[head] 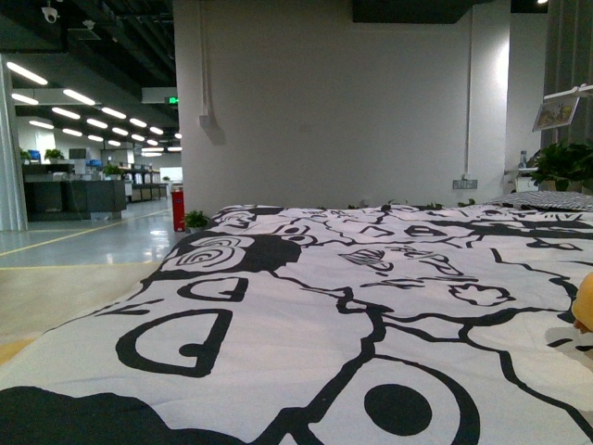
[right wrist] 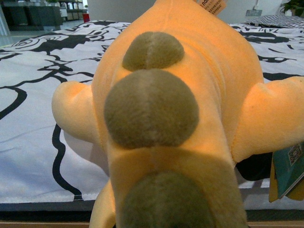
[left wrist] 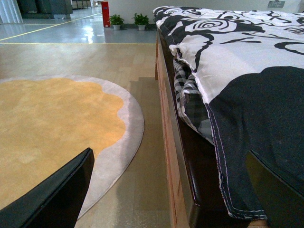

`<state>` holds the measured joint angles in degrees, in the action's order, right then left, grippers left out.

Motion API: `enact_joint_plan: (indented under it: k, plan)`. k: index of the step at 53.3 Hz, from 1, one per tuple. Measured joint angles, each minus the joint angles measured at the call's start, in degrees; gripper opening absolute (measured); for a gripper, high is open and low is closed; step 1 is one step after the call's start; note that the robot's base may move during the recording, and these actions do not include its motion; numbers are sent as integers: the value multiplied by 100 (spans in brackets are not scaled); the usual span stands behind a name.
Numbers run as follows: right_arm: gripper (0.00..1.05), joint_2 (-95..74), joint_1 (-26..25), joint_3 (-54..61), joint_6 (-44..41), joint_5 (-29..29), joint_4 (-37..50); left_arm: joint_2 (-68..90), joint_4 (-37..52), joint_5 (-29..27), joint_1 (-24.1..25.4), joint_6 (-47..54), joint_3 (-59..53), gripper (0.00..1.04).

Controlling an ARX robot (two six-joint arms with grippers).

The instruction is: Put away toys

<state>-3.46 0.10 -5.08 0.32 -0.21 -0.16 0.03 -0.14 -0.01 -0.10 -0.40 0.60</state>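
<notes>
A wide bed (head: pixel 278 278) fills the front view, spread with a white cover printed in bold black cartoon shapes; neither arm shows there. Beside the bed's wooden side rail (left wrist: pixel 167 123), a round rug (left wrist: pixel 57 118) with a yellow centre and a pale grey border lies on the floor. The plush toy (right wrist: pixel 156 118), orange-yellow with rounded olive-brown spots along its body, lies on the cover near the bed's edge, and a sliver of it shows at the right edge of the front view (head: pixel 585 308). The left arm is held low beside the bed, its wrist camera looking along the side rail, and the left end effector (left wrist: pixel 169 154) is spread wide with nothing between its dark fingers (left wrist: pixel 57 190). The right wrist camera sits close against the toy, which fills its view; no part of the right end effector shows, so its state cannot be told. A teal tag (right wrist: pixel 287 171) hangs by the toy's limb.
</notes>
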Motion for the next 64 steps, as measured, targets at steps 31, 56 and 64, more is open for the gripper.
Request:
enact_joint_plan:
  k: [31,56,64]
  plan:
    - [7,337,0,380,0,-15,59,0,0,0,0,0,0,98]
    - [7,337,0,380,0,-17,59,0,0,0,0,0,0,98]
    - [7,337,0,396,0,-15,57,2,0,0,0,0,0,98]
